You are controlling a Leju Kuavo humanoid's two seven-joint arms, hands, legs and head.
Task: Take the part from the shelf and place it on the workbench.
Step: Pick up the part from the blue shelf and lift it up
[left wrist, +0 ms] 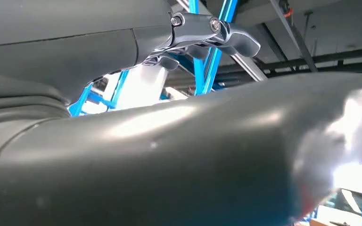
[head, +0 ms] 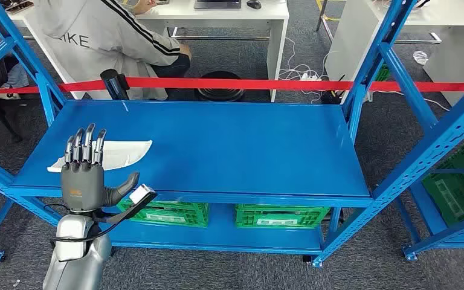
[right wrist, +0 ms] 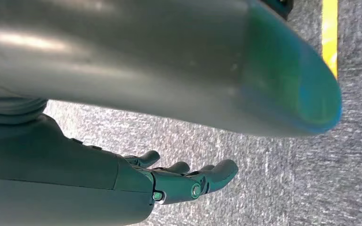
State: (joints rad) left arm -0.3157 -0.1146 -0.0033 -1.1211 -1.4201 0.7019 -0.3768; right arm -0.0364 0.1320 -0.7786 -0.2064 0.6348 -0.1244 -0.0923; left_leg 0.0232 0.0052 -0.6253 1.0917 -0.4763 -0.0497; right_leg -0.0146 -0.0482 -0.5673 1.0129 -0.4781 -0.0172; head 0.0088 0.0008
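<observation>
The part, a flat white curved piece, lies on the blue shelf top deck near its left front corner. Long axis runs approx. left-right, 9 to 3 o'clock in head view; the broader curved end points to 3 o'clock, the narrow tip to 9 o'clock by the deck's left edge.

Left hand is raised in front of the shelf's front-left edge, back of hand toward the camera, fingers straight up and close together, thumb out toward 3 o'clock, holding nothing. Fingertips overlap the part's left half in head view; contact can't be told. The part sits at approx. 1 o'clock from the palm.

Right hand hangs over grey carpet in right wrist view, fingers loosely extended, nothing in them.

Around: green crates on the lower deck, red tape stretched across behind the shelf at 12 o'clock, a person in a grey hoodie seated at a white table beyond. Blue upright stands at 11 o'clock from the part.
</observation>
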